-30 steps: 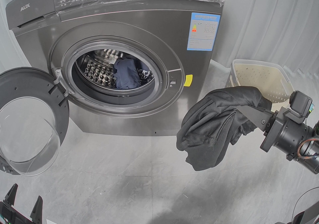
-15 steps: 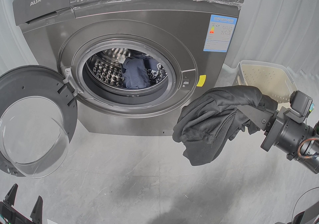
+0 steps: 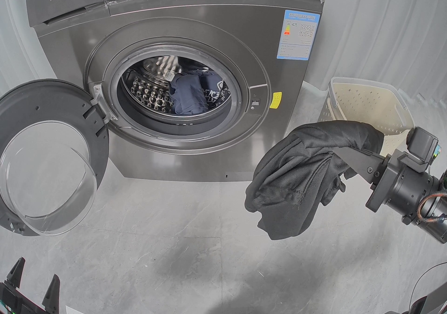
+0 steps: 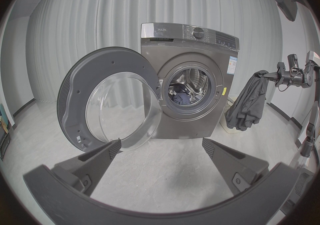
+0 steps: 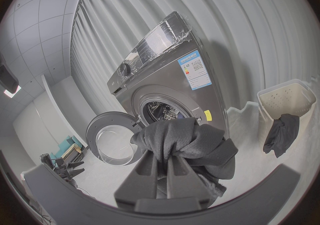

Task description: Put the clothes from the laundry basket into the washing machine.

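Your right gripper (image 3: 347, 156) is clamped on the dark garment (image 3: 298, 175), mid-transfer; next, carry it left and far into the open washing machine (image 3: 195, 21), then release.

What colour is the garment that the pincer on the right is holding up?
The garment is dark grey, nearly black; the head view shows it best.

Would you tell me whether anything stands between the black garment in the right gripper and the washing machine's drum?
Nothing visible does. The round grey door is swung wide aside, and only bare floor lies between the black garment and the steel drum, where dark blue clothes lie inside.
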`<state>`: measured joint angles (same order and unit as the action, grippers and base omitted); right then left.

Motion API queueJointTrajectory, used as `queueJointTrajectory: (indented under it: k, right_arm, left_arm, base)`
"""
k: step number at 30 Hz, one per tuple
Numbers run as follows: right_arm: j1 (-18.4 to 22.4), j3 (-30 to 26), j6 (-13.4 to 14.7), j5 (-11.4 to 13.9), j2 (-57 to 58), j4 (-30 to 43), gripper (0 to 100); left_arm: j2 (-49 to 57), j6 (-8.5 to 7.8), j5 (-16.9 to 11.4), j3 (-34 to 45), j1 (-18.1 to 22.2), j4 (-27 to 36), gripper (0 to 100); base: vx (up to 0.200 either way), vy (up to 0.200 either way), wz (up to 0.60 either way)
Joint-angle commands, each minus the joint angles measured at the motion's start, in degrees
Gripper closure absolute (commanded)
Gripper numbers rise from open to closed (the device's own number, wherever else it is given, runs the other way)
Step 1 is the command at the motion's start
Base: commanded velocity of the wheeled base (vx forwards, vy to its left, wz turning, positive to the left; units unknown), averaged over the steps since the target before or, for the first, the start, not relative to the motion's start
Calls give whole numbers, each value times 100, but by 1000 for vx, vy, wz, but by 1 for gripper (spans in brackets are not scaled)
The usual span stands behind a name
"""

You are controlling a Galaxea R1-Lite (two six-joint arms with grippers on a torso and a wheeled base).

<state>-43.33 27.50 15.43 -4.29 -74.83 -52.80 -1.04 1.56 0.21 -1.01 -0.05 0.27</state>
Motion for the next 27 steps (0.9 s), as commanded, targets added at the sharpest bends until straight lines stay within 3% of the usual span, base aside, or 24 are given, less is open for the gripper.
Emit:
queueJointTrajectory:
  k: [1,9,15,21,27]
  right_arm:
    - [0,-17,12,-2,-6,-2,100]
    - [8,10,-5,-2,12,-2,100]
    - [8,-26,12,-2,3,-2,100]
    - [17,18,-5,-2,12,-2,100]
    - [8,-26,30,-2,12,-2,100]
  left_arm:
    - [86,2,-3,84,5,0,0]
    - [86,2,6,84,5,0,0]
    - [86,2,-3,84,5,0,0]
    - [86,2,6,84,5,0,0]
    - [86,11,6,84,5,0,0]
  base:
    - [0,200,0]
    - [0,200,0]
    - [0,0,0]
    - [-200,0,0]
    - [0,0,0]
